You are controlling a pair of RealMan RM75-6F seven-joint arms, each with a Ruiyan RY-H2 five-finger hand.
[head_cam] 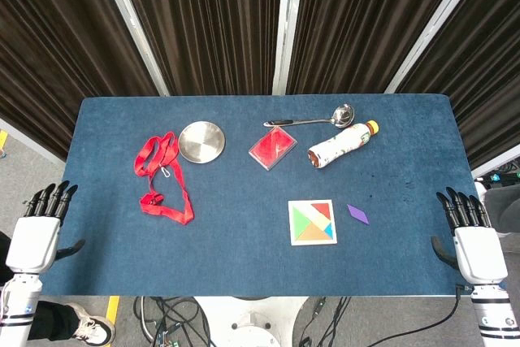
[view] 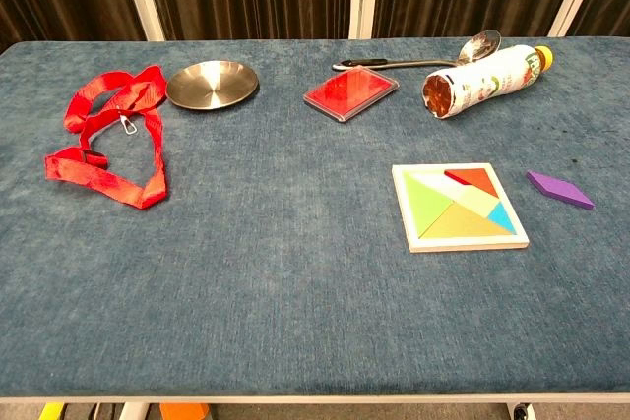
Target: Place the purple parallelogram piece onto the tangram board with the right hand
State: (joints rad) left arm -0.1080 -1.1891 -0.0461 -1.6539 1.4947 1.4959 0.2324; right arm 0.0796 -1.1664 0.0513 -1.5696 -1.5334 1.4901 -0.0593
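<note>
The purple parallelogram piece lies flat on the blue table, just right of the tangram board. The square white-framed board holds several coloured pieces. My right hand hangs off the table's right front corner, fingers apart and holding nothing, well right of the purple piece. Off the left front corner is my left hand, also with fingers spread and nothing in it. The chest view shows neither hand.
A red lanyard lies at the left, with a steel dish behind it. Behind the board are a red flat case, a metal ladle and a bottle on its side.
</note>
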